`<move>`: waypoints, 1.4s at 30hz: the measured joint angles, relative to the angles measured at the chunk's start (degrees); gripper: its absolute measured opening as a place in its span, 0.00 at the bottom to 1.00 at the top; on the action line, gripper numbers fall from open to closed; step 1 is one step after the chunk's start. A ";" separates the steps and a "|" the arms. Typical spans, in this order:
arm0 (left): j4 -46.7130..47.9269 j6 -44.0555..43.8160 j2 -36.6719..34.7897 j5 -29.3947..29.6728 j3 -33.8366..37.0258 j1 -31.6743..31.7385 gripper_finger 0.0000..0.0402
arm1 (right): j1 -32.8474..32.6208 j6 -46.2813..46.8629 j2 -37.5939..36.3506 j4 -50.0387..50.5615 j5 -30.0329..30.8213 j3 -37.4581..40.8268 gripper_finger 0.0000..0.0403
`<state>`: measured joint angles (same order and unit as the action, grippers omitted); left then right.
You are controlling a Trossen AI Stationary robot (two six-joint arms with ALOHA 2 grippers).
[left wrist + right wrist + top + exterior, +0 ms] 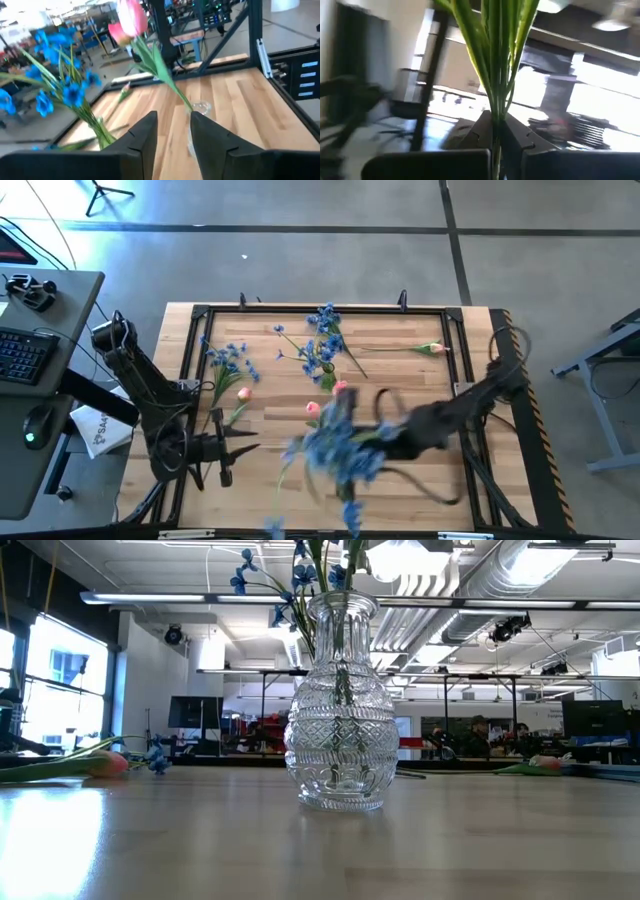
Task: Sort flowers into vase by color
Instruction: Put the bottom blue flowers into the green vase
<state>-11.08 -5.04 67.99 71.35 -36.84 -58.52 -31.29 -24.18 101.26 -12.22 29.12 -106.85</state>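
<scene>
A clear cut-glass vase [338, 705] stands near the table's near edge with green tulip stems in its neck. From above, a blurred bunch of blue flowers [335, 450] covers it. My right gripper [388, 436] is beside that bunch, shut on its stems. Two pink tulips [340, 390] stand in the vase; in the left wrist view their stem runs down to a small glass rim [201, 106]. My left gripper [238, 448] waits open at the near left, pointing right. Loose blue sprays [226, 358] and a pink tulip [432, 348] lie on the table. My right gripper pinches a bundle of several thin green stems [495, 107] between its two fingers [481, 126]. It comes level from the table's right, across the stems. The stems stand about upright, blossoms above the fingers. Which stretch of the stems it has cannot be told.
A black frame [300, 310] runs around the wooden table top. More flowers lie loose toward the far side: a blue spray [320, 340] in the middle and a pink tulip [243, 392] near my left arm. A desk with a keyboard [20, 350] stands off the left edge.
</scene>
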 joint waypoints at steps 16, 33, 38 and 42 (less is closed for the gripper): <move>10.83 -13.82 -0.02 -0.13 1.57 -0.02 0.28 | 17.10 23.90 -33.78 -8.58 18.67 52.12 0.00; 11.01 -14.93 -0.02 -0.24 1.57 2.31 0.28 | 33.75 40.19 -10.91 -66.91 -7.63 75.97 0.00; 10.79 -15.55 -0.02 -1.85 1.57 2.40 0.28 | 34.37 38.17 -7.36 -61.98 -8.09 70.92 0.00; 10.81 -15.86 -0.02 -1.89 1.57 2.07 0.28 | 34.32 37.70 -10.33 -55.50 -8.32 69.57 0.00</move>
<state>-0.27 -20.91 67.96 69.47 -35.27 -56.45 3.03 13.52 90.93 -67.72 20.80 -37.27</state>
